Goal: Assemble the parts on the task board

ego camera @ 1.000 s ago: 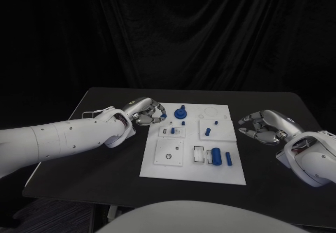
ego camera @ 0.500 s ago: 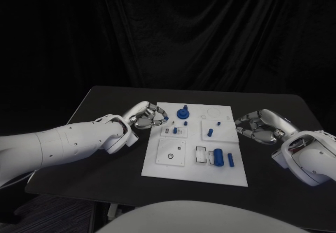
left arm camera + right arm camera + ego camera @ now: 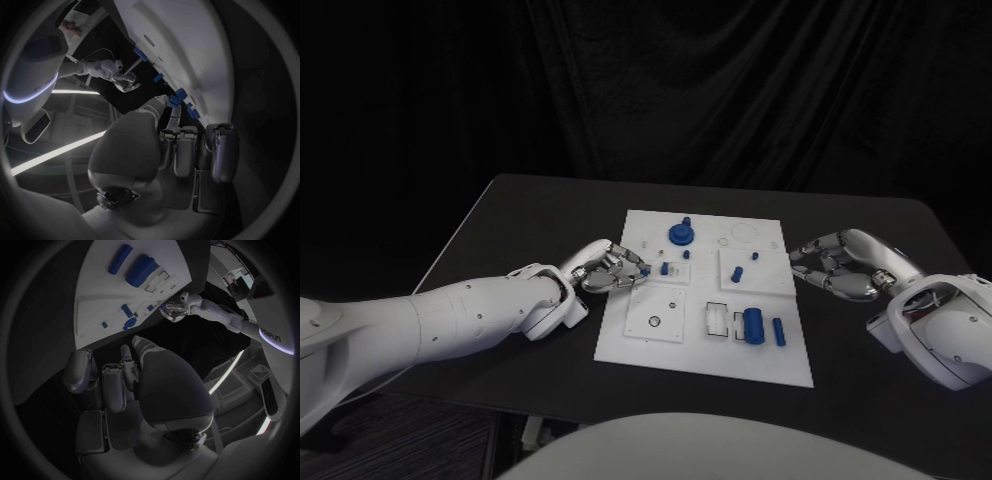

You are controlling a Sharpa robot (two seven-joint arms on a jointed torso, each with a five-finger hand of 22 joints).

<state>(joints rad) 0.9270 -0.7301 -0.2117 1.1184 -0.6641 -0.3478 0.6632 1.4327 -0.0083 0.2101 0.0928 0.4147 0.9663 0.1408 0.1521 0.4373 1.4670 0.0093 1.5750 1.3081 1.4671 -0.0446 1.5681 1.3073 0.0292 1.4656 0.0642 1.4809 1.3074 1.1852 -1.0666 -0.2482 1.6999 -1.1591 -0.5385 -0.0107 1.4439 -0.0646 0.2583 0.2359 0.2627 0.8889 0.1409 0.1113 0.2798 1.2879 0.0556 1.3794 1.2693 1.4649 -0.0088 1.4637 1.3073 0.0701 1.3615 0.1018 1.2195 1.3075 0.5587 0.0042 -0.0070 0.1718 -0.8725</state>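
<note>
Left hand [image 3: 607,270] at task board's [image 3: 708,355] edge, fingers curled.

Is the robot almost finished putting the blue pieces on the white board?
Not yet. One round blue piece already stands at the board's far end. The left hand is at the board's edge by the small blue pieces. Two blue cylinders lie loose, and the right hand waits beside the board.
</note>
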